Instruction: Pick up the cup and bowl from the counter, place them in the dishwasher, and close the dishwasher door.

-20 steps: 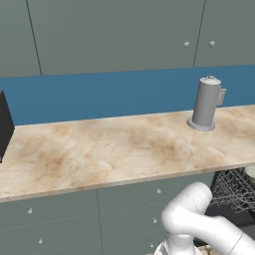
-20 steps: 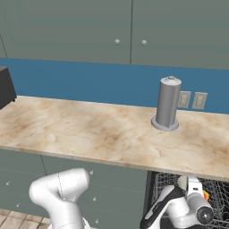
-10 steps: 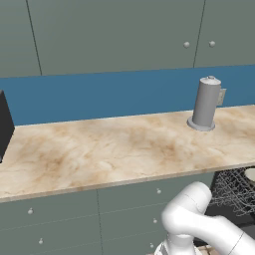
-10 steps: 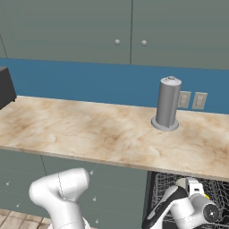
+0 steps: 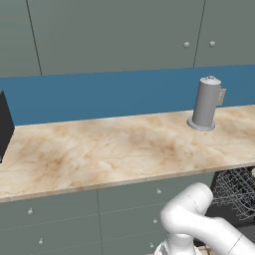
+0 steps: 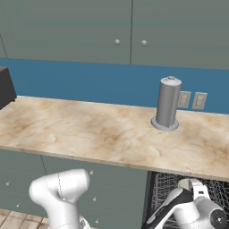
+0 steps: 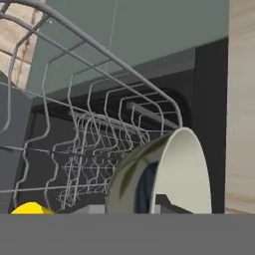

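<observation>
Arm: bent low under the surface [image 6: 107, 134], hand at the dishwasher [image 6: 165, 190] rack.
Jaws: narrowly parted, apparently gripping the bowl [image 7: 164, 174].
Bowl: on edge, among rack wires.

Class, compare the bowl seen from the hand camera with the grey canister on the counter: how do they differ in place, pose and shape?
The bowl is tipped on its edge by the dishwasher's wire rack; the canister stands upright on the counter. The bowl is shallow and open; the canister is tall and capped. Both are round and greyish.
</observation>
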Robot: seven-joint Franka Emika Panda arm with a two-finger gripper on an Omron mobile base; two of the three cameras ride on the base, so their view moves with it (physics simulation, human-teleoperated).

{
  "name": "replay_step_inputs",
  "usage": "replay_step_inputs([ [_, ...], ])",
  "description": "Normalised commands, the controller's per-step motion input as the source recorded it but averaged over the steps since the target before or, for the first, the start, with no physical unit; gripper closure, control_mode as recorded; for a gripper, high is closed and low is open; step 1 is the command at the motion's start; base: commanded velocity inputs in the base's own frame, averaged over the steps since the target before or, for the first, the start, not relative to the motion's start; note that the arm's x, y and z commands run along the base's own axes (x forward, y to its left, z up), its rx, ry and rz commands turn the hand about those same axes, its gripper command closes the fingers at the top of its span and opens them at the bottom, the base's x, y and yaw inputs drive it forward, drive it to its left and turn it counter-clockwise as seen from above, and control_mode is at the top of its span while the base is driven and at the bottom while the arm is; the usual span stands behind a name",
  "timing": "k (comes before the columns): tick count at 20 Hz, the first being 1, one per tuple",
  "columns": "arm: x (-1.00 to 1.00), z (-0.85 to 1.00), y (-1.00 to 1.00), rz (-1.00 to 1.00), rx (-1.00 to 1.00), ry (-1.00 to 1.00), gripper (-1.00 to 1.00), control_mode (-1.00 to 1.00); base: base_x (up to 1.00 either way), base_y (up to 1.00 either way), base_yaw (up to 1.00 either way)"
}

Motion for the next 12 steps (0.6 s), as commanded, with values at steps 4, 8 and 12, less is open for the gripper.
replay_step_inputs([
  [4, -0.42, -0.05, 0.0, 0.01, 0.0, 0.0, 1.0, -1.0, 0.0, 0.0, 0.0],
  [8, -0.28, -0.4, 0.0, 0.05, 0.0, 0.02, 1.0, -1.0, 0.0, 0.0, 0.0],
  [12, -0.06, -0.25, 0.0, 0.06, 0.0, 0.01, 1.0, -1.0, 0.0, 0.0, 0.0],
])
